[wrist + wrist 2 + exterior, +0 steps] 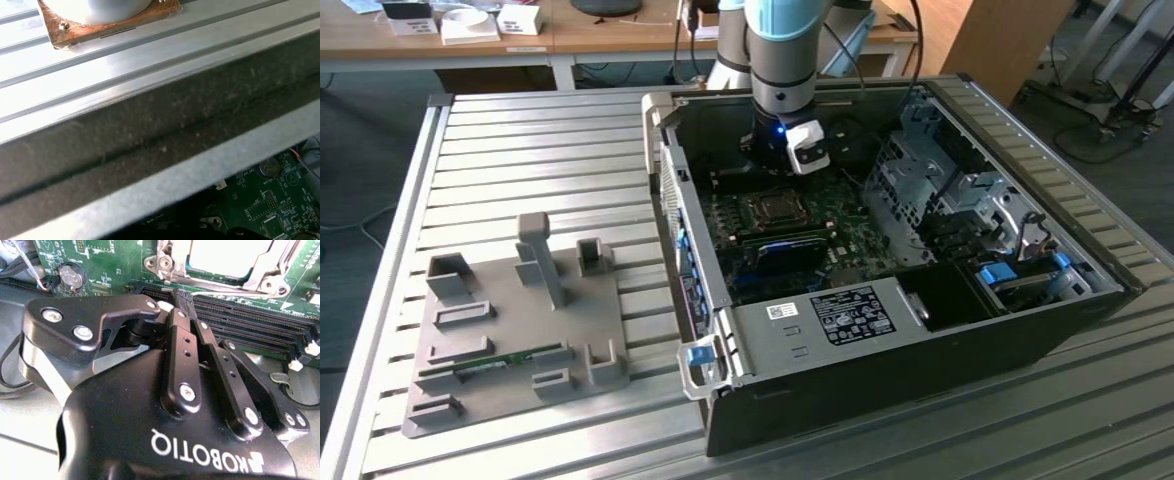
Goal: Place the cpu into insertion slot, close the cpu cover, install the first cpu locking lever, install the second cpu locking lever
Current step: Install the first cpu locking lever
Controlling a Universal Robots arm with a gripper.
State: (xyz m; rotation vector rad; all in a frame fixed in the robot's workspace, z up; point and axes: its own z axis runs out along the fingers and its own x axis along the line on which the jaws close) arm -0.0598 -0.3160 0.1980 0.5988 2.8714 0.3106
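Sitting in the insertion slot (227, 257) on the green motherboard (117, 262), the cpu (227, 252) shows its pale silvery top just beyond the tip of the tool (172, 297) in the second wrist view. Silvery frame metal of the cpu cover (167, 255) lies around the chip's edges; whether it is fully latched cannot be told. Tool fingers (182, 347): black, drawn together at the tips, nothing between them, pointing toward the socket across the long black memory slots (250, 320). Coin cell battery (71, 276): round, on the board, off to one side of the tool.

Exterior view: socket (767, 211) lies on the board inside the open computer case (881, 300), just below and ahead of the tool (787, 165), which hangs down into the case on the grey and blue arm (781, 50). Case rests on its side on the ribbed metal tabletop (534, 150). Grey fixture plate (507, 330) with upright blocks: well apart from the tool, on the exterior view's left of the case.

First wrist view: case wall (150, 130) and tabletop ribs, with a corner of green board (270, 205) behind.
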